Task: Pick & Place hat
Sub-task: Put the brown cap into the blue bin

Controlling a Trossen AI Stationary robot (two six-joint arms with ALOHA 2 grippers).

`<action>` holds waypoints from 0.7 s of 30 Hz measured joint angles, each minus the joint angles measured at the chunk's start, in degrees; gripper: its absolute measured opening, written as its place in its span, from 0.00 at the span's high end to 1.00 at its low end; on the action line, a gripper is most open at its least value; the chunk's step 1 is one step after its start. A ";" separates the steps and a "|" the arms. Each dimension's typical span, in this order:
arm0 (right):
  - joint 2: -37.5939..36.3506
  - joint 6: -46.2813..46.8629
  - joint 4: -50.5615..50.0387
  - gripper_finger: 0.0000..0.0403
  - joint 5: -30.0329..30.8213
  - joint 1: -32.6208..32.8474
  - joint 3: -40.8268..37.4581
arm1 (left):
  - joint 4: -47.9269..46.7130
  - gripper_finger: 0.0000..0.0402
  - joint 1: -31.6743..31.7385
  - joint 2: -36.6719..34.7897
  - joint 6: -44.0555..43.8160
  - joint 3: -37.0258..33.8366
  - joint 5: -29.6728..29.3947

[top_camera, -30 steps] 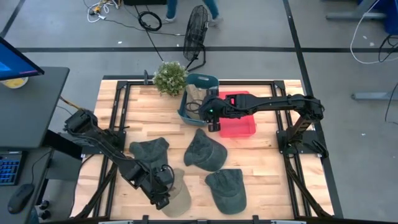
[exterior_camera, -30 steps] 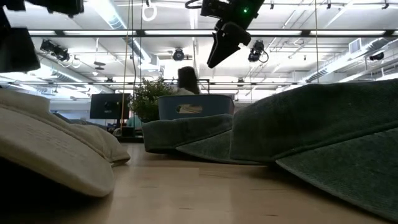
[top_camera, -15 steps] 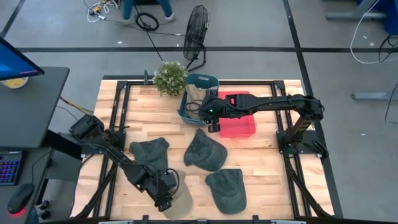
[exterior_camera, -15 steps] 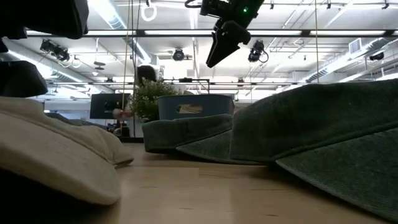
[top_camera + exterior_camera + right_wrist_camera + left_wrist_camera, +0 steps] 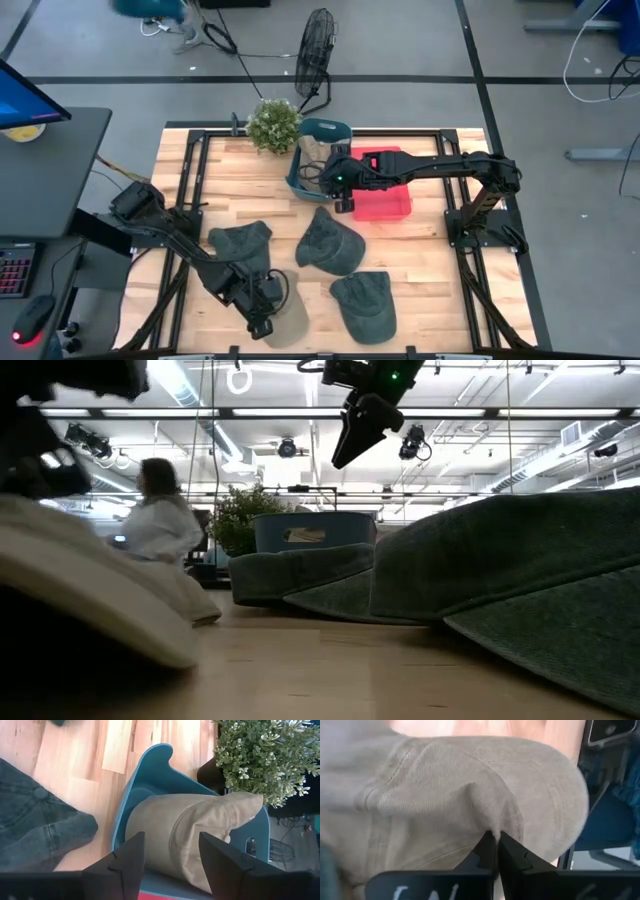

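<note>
Item: beige hat (image 5: 285, 318), at the near edge of the surface (image 5: 420, 250), under your left arm.
- Position: left claw (image 5: 262, 322) sits on it. In the left wrist view the two fingers are pressed together with a fold of the tan cloth (image 5: 470, 805) pinched between them, so count it as closed on the hat.
- Handling, as a judgement: soft ribbed fabric, light, no stiffness in the crown; it will sag and drape from whatever point you lift. The brim is likely the firmer part and the better hold if the pinch slips. Not fragile, not slippery, but a thin fold can pull free if you move sharply.

Item: second beige hat (image 5: 200, 840), already lying in the teal bin (image 5: 318, 150) at the far side, beside the potted plant (image 5: 273, 123).

Item: three dark denim hats: one (image 5: 240, 243) near your left arm, one (image 5: 329, 242) mid-surface, one (image 5: 365, 303) near the front edge. None is held.

Item: red tray (image 5: 388, 195), next to the teal bin, under your right arm.

Item: right claw (image 5: 343, 200), hovering above the bin's edge; its fingers (image 5: 120, 862) stand wide apart and hold nothing.

Also present: a person (image 5: 160, 525) passing in the room behind; a floor fan (image 5: 315, 45) beyond the surface.
</note>
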 joint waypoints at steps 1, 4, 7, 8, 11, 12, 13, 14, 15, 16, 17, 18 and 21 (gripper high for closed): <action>-0.10 0.00 -0.34 0.53 0.25 0.23 0.00 | -0.86 0.98 0.48 -0.88 0.07 0.10 -0.10; -0.81 -0.02 -1.73 0.53 0.43 1.32 -0.04 | -7.81 0.98 2.08 -3.19 0.98 2.20 -0.13; -2.42 -0.07 -4.69 0.53 2.58 2.87 -0.04 | -16.88 0.98 4.40 -4.82 5.47 7.04 -0.10; -3.01 -0.05 -6.06 0.53 4.26 3.43 -0.04 | -20.71 0.98 5.31 -5.15 7.18 9.12 -0.21; -5.69 0.31 -10.65 0.53 7.33 4.95 -0.04 | -32.32 0.98 8.43 -5.30 13.39 16.60 -1.87; -6.91 0.49 -12.05 0.53 7.29 5.31 -0.04 | -36.45 0.98 9.59 -5.30 15.66 19.02 -2.87; -8.06 1.25 -13.45 0.53 7.18 5.66 -0.04 | -39.91 0.98 10.83 -5.32 18.12 21.33 -4.09; -9.13 2.44 -14.67 0.53 7.21 6.00 -0.04 | -42.76 0.98 12.22 -5.32 20.69 23.40 -5.01; -10.31 3.91 -15.99 0.53 7.14 6.22 -0.04 | -45.11 0.98 13.76 -5.32 23.54 25.30 -6.24; -11.38 5.66 -17.69 0.53 7.03 6.41 -0.04 | -47.55 0.98 15.35 -5.32 26.40 27.06 -7.63; -12.56 7.42 -19.41 0.53 6.72 6.60 -0.04 | -49.77 0.97 17.03 -5.32 29.38 28.85 -9.06; -13.76 8.97 -21.10 0.53 6.20 6.64 -0.04 | -50.90 0.97 18.89 -5.35 32.64 30.42 -10.26; -16.69 13.92 -26.04 0.53 4.00 6.61 -0.04 | -51.35 0.97 24.77 -5.37 43.99 33.96 -12.10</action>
